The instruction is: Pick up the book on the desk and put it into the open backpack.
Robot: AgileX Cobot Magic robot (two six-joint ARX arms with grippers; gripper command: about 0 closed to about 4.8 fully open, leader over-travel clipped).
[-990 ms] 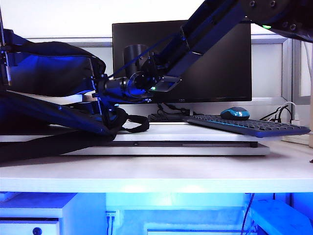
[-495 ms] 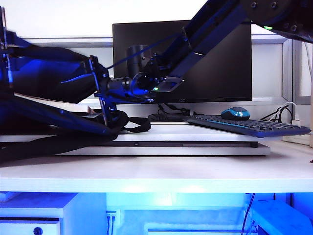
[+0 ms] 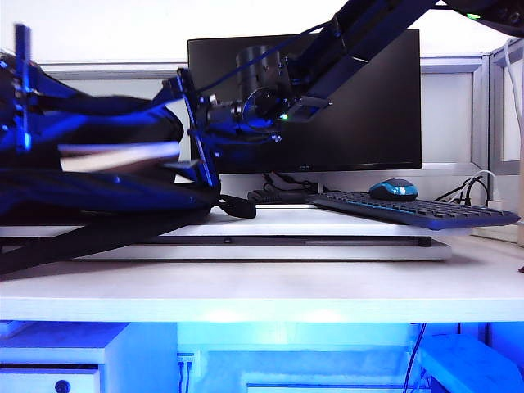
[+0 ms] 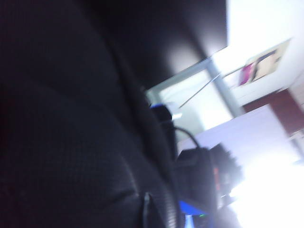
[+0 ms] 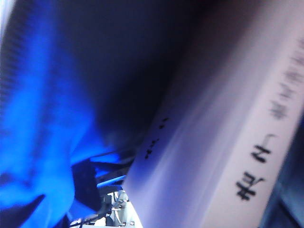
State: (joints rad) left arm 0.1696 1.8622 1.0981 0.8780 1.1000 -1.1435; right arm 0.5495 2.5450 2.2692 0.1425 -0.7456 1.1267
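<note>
1. Nearest, the white counter (image 3: 262, 286) runs the full width, with a long white board (image 3: 327, 246) lying flat on it.
2. On the left, the backpack (image 3: 90, 188) lies on its side with its mouth open, a strap (image 3: 237, 209) trailing onto the board.
3. Inside that mouth the book (image 3: 123, 155) lies roughly level; the right wrist view shows its pale cover (image 5: 228, 123) against blue lining.
4. At the bag's opening the right hand (image 3: 199, 139) hangs with its fingers spread wide, gripping nothing.
5. The left hand (image 3: 20, 90) sits at the bag's far-left edge; whether it grips is unclear.
6. Farther right lie a keyboard (image 3: 409, 209) and mouse (image 3: 393, 190), with a monitor (image 3: 360, 106) behind.
</note>
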